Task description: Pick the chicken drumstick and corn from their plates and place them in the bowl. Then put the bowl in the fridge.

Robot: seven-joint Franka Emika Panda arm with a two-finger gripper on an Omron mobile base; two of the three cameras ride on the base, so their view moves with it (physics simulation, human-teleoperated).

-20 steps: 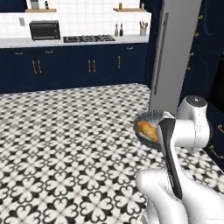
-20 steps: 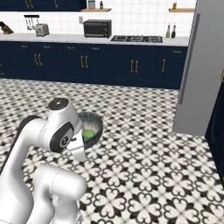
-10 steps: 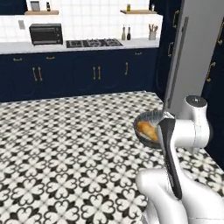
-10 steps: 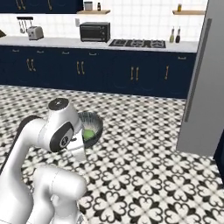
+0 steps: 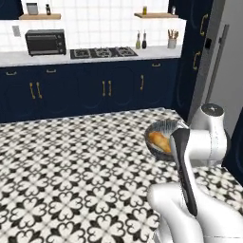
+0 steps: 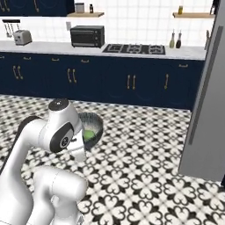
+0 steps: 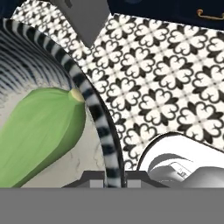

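No legible text, labels, brands, numbers or signs anywhere in the kitchen.

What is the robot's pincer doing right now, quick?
Pincer: closed on the rim of the bowl, holding it up with the corn inside.
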